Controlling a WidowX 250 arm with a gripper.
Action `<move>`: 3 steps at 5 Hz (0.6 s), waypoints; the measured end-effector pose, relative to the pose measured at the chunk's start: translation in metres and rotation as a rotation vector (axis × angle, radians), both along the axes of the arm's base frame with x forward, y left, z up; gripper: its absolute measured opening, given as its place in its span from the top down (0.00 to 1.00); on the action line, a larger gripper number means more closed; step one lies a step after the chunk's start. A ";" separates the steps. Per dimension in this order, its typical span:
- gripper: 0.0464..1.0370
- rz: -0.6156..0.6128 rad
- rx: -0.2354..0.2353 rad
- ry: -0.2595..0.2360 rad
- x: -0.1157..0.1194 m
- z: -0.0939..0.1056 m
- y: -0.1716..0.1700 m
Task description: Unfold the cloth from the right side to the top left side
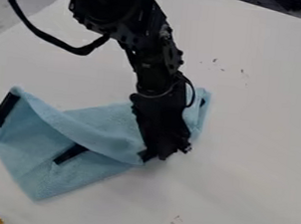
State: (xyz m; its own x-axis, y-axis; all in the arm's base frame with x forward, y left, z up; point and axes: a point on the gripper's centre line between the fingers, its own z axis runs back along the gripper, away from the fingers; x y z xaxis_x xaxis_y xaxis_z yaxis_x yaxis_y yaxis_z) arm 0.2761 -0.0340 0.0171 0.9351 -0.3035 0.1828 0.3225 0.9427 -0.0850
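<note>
Cloth (pixel 104 134): rumpled and folded, lower left to centre of frame. Gripper (pixel 164 154) over its right part; cannot tell whether clenched or released. Likely light, limp, not fragile, prone to bunching. Best to pinch top layer only, at lower edge (pixel 134 158) near centre.

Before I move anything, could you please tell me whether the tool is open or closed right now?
The tool is down at the blue cloth; whether it's open, closed or gripping can't be told.
</note>
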 end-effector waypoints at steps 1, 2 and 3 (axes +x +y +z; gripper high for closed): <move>0.89 -0.009 0.043 0.014 0.002 0.010 -0.001; 0.97 -0.044 0.120 -0.013 0.014 0.041 0.010; 0.98 -0.063 0.157 -0.032 0.029 0.059 0.039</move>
State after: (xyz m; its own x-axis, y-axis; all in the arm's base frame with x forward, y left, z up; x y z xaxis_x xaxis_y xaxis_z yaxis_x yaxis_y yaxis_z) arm 0.3053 0.0048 0.0763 0.9078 -0.3884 0.1580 0.3816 0.9215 0.0729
